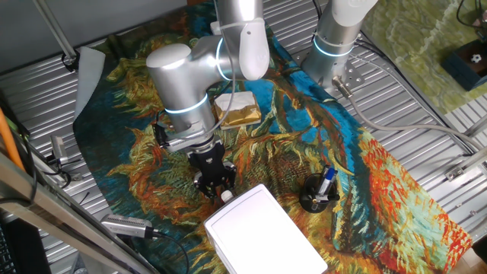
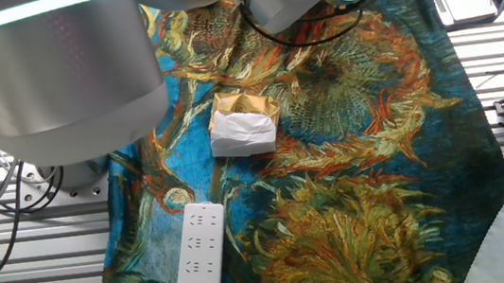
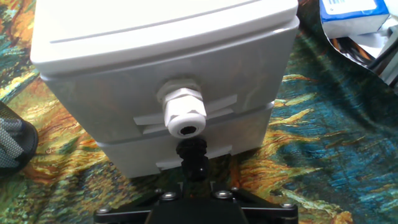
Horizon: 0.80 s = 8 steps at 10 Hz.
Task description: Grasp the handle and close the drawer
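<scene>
The white box [image 1: 266,236] stands at the near edge of the cloth. Its drawer front [image 3: 112,93] fills the hand view and sits close to flush with the box. The handle [image 3: 185,116], a small white rounded knob, sticks out of the drawer front; it also shows in one fixed view [image 1: 226,196]. A black knob [image 3: 193,158] sits below it. My gripper [image 1: 215,186] hovers just in front of the handle, apart from it, fingers nearly closed and empty. Only the gripper's black body [image 3: 196,208] shows in the hand view.
A gold-and-white wrapped block [image 1: 237,109] lies behind the arm, also in the other fixed view [image 2: 242,123]. A black cup with pens [image 1: 318,192] stands right of the box. A white power strip [image 2: 199,257] lies on the cloth. My own arm's base [image 1: 335,46] stands at the upper right.
</scene>
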Each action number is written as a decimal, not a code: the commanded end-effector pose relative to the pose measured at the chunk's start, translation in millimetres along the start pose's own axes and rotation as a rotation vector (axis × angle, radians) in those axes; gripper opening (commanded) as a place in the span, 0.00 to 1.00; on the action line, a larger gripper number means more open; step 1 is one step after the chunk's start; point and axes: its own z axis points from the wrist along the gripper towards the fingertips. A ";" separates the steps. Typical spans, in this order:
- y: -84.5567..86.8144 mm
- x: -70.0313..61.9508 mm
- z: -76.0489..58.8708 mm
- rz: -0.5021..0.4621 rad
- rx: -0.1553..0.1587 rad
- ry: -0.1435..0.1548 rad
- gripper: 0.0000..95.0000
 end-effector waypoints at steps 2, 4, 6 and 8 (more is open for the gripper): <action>2.0 -2.5 -6.2 0.039 0.000 0.013 0.00; 3.1 -4.5 -10.7 0.051 0.002 0.036 0.00; 3.8 -5.7 -13.3 0.053 0.005 0.052 0.00; 3.8 -5.8 -13.3 0.054 0.006 0.052 0.00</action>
